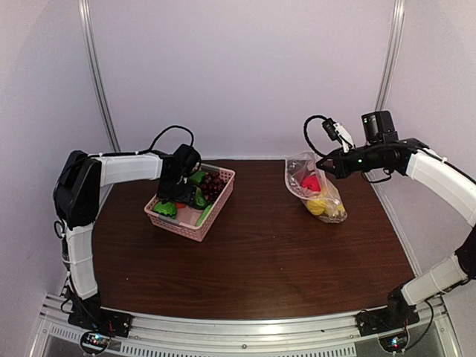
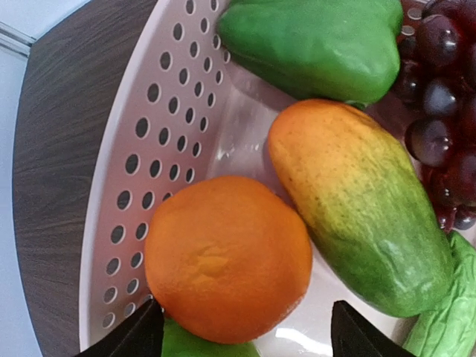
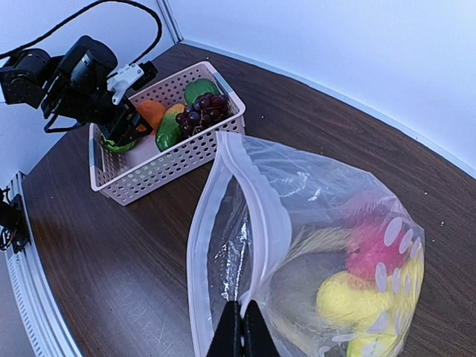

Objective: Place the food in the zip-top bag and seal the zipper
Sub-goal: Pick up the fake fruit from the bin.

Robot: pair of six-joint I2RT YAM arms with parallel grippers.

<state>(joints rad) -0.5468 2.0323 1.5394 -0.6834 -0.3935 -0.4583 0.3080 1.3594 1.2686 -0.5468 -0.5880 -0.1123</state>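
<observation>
My left gripper [image 2: 242,335] is open inside the pink basket [image 1: 195,222], its fingertips on either side of an orange [image 2: 227,256], just short of it. Beside the orange lie a yellow-green mango [image 2: 364,216], a green pepper [image 2: 312,41] and dark purple grapes [image 2: 439,111]. My right gripper [image 3: 242,327] is shut on the mouth edge of the clear zip-top bag [image 3: 312,245], holding it up. The zipper [image 3: 264,216] gapes open. Inside the bag are red [image 3: 375,242] and yellow [image 3: 357,297] pieces. The bag also shows in the top view [image 1: 316,186].
The basket stands at the back left of the dark wooden table [image 1: 260,253], the bag at the back right. White walls close in the back and sides. A metal rail [image 1: 238,327] runs along the near edge.
</observation>
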